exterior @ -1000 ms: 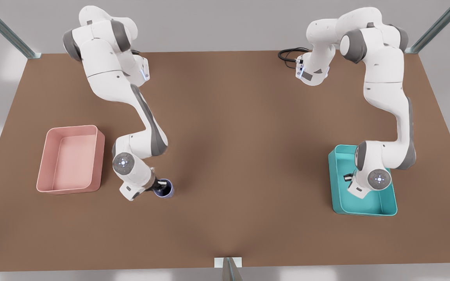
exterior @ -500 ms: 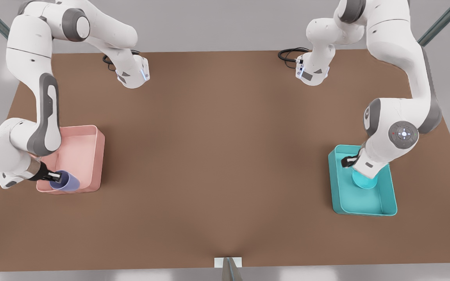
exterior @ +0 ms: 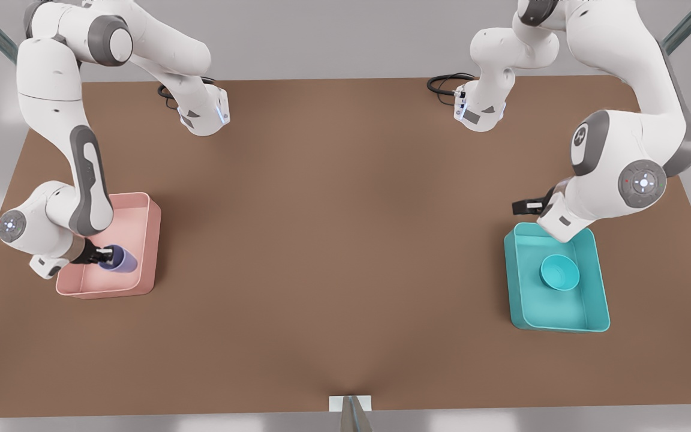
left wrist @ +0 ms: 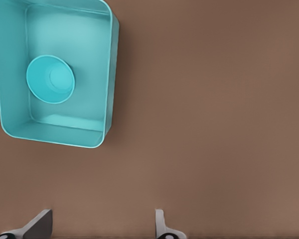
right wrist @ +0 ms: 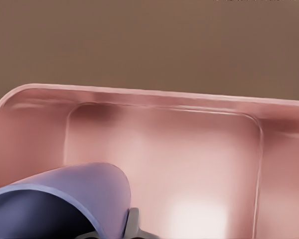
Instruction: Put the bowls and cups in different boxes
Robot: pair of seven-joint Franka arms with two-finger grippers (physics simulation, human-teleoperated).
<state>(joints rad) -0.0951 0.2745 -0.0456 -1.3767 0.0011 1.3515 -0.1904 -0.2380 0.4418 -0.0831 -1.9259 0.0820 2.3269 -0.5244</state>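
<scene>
The lavender cup hangs tilted inside the pale pink box on the front view's left, with my right gripper shut on its rim. Up close, the cup sits over the pink box's floor, one finger against its wall. The teal bowl rests upright in the teal box on the front view's right. My left gripper is open and empty, just behind that box's far edge. From that wrist, the bowl lies in the teal box, apart from the fingertips.
Both arm bases stand at the table's back edge with black cables beside them. A small bracket sits at the front edge. Brown tabletop stretches between the two boxes.
My left gripper has let go of the bowl and pulled back out of the teal box. My right gripper has carried the cup farther into the pink box.
</scene>
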